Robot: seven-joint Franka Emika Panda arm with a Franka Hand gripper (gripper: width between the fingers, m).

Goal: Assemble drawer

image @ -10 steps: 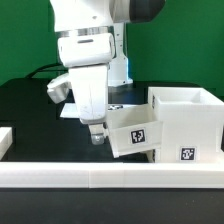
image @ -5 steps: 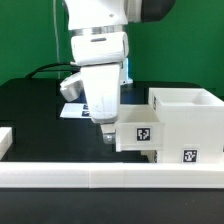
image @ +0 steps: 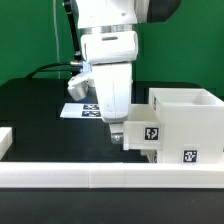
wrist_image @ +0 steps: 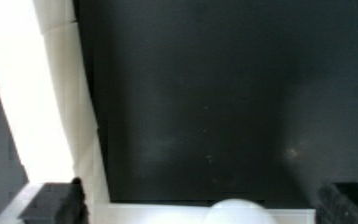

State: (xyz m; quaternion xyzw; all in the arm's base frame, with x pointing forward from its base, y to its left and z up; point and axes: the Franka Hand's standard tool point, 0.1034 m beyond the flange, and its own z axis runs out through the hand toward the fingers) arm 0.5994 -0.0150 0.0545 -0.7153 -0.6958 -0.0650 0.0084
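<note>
My arm's hanging straight down over the black table [image: 30, 105], gripper [image: 117, 137] low at the tray [image: 145, 134] it's pressed against; the fingers are open; the tray, white with 1 square tag, sits partway into the housing [image: 190, 120] on the exterior view's right.

A flat green wall [image: 30, 40] fills the backdrop. Below it lies a black table [image: 40, 115], evenly lit. A long white rail [image: 100, 178] crosses the front edge, and a marker board [image: 78, 110] lies flat farther back.
</note>
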